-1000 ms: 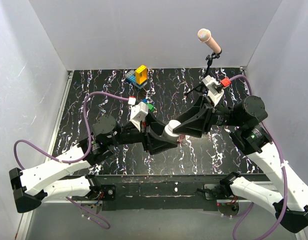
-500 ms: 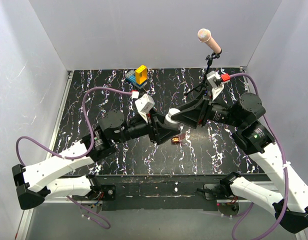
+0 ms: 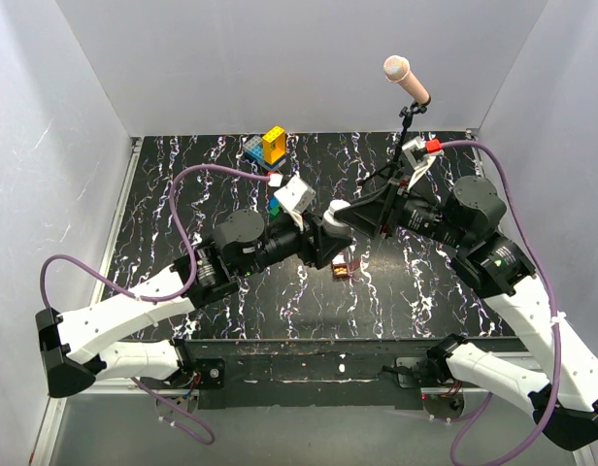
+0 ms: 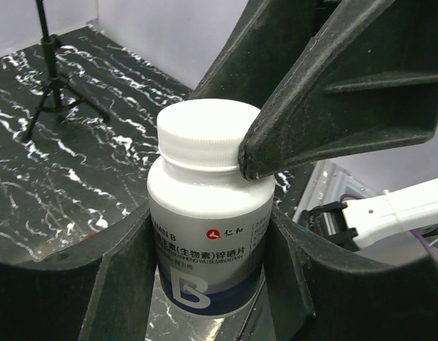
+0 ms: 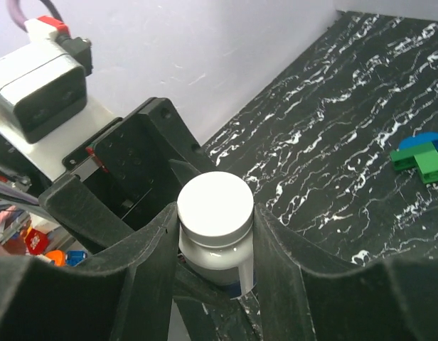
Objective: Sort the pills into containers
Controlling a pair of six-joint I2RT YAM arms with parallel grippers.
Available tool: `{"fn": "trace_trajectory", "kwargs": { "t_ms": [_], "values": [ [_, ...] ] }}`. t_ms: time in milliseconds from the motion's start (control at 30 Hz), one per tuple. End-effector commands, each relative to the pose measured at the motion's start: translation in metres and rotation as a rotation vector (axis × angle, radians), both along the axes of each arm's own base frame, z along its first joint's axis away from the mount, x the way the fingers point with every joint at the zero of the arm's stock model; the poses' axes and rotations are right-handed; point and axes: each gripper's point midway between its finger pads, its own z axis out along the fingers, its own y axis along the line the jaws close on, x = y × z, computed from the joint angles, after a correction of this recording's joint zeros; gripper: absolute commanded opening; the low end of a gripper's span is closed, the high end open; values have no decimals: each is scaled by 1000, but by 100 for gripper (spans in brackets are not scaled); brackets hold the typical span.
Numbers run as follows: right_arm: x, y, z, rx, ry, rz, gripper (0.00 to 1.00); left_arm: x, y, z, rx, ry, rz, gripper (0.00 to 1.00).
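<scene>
A white pill bottle point(image 4: 208, 241) with a blue-and-white label hangs above the middle of the table, held between both arms. My left gripper point(image 4: 208, 238) is shut on the bottle's body point(image 3: 335, 216). My right gripper point(image 5: 215, 213) is shut on its white cap point(image 5: 215, 204), one finger point(image 4: 333, 92) pressing the cap's rim. The container, a small brown pill box point(image 3: 341, 269), lies on the black marbled table point(image 3: 182, 194) just in front of the bottle. Orange-yellow pills show in the box.
Blue and yellow toy blocks point(image 3: 270, 146) stand at the back centre. Green and blue blocks point(image 5: 418, 156) lie on the table behind the left wrist. A microphone on a black tripod point(image 3: 406, 80) stands back right. White walls close in three sides.
Both arms have carried the bottle toward the back. The left arm has stretched forward, and the brown pill box now lies uncovered in front of the grippers.
</scene>
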Motion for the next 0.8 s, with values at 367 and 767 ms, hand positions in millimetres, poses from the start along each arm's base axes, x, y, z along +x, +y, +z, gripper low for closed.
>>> {"fn": "trace_trajectory", "kwargs": {
  "t_ms": [367,767],
  "values": [
    [-19,-1,10,13,-27,59,55,31,31,14,-2,-39,208,0],
    [-48,-3,31,50,-92,181,89,1,50,10,-12,-15,117,0]
  ]
}}
